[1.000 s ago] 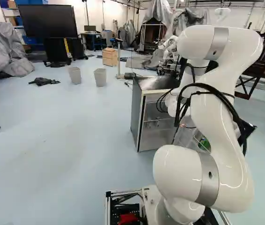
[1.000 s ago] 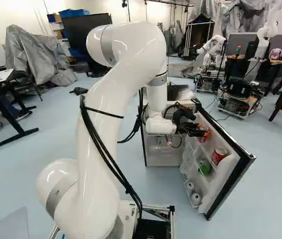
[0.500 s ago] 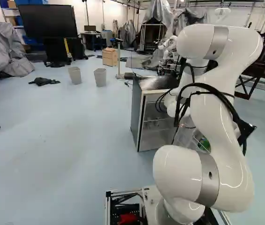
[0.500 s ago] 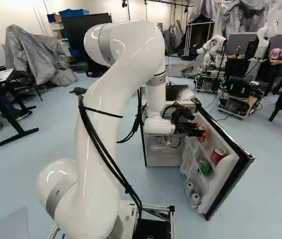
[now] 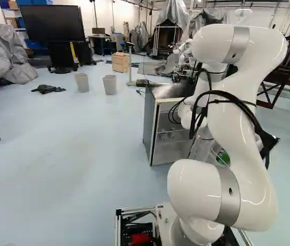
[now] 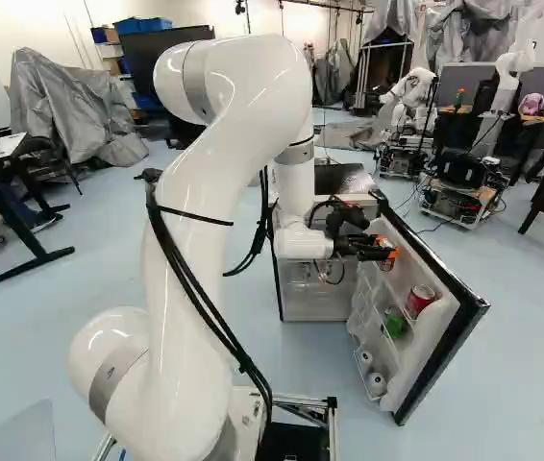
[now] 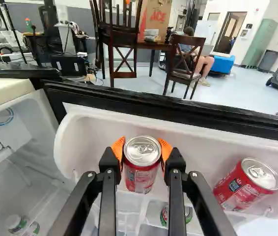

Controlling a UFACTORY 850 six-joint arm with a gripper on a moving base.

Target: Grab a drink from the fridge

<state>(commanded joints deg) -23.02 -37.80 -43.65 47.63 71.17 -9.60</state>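
Soda can (image 7: 142,169), red, stands in the upper shelf (image 7: 203,162) of the open fridge door (image 6: 432,344). We record our tool (image 6: 388,254) closed around it, orange pads (image 7: 118,149) touching both sides. Second red can (image 7: 247,185) tilts nearer the door's free edge.

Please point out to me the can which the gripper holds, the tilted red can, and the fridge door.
Gripped can (image 7: 141,173): wrist view, on its side below the lid.
Tilted red can (image 7: 237,189): wrist view, on its red side.
Fridge door (image 6: 432,344): right base view, on its white inner side.
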